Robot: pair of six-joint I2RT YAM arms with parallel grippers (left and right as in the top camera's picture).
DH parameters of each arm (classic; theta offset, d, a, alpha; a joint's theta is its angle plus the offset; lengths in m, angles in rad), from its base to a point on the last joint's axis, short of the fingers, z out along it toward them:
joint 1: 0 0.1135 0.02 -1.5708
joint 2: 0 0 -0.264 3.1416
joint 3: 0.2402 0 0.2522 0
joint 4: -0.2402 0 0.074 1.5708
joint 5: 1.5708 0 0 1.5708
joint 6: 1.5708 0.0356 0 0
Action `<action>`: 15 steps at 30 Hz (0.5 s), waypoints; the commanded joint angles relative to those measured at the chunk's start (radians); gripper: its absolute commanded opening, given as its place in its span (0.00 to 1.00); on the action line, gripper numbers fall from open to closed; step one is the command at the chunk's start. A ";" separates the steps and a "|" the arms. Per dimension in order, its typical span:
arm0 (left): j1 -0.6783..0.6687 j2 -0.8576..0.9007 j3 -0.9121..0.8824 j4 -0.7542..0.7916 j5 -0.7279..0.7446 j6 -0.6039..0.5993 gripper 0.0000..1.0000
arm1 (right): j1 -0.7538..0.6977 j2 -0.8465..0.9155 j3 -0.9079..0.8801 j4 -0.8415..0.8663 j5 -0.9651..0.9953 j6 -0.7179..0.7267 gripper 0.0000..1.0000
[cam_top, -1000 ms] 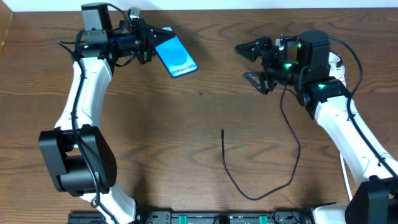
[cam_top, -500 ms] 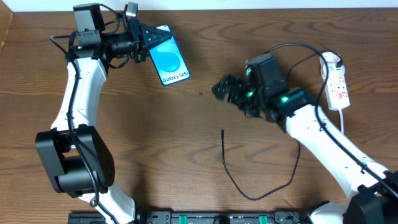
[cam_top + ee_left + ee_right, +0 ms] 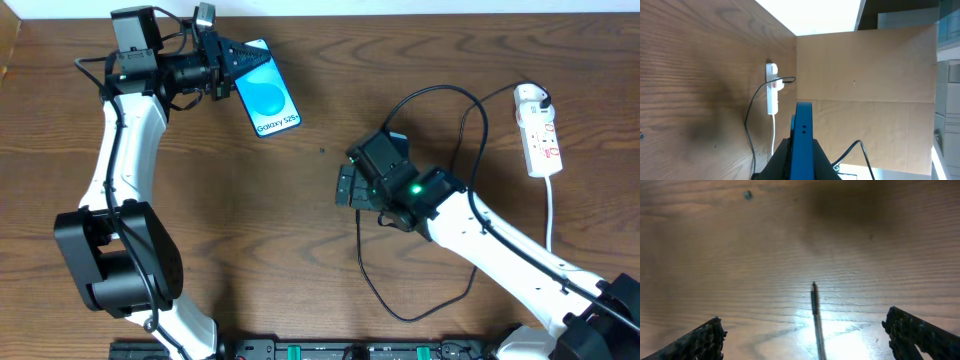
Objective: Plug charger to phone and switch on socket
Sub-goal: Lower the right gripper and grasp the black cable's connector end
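Overhead: left jaws clamp phone (image 3: 265, 90) at desk's (image 3: 250, 250) far left; socket (image 3: 538, 135) far right.
Left wrist: phone edge-on, gripped.
Right wrist: right jaws wide open astride charger (image 3: 814, 297) tip on desk; probably limp and light, so pinch just behind the stiff tip.

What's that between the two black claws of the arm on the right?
The plug tip of the charger, lying on the table. The right wrist view shows it midway between the fingers of the right gripper, which is open, touching neither.
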 commanded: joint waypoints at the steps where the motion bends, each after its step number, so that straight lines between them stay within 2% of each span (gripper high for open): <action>1: 0.005 -0.027 -0.002 0.005 0.042 0.018 0.07 | 0.014 0.023 -0.039 0.001 0.050 0.012 0.99; 15: 0.005 -0.027 -0.002 0.005 0.042 0.018 0.07 | 0.068 0.226 -0.048 0.101 -0.032 -0.026 0.99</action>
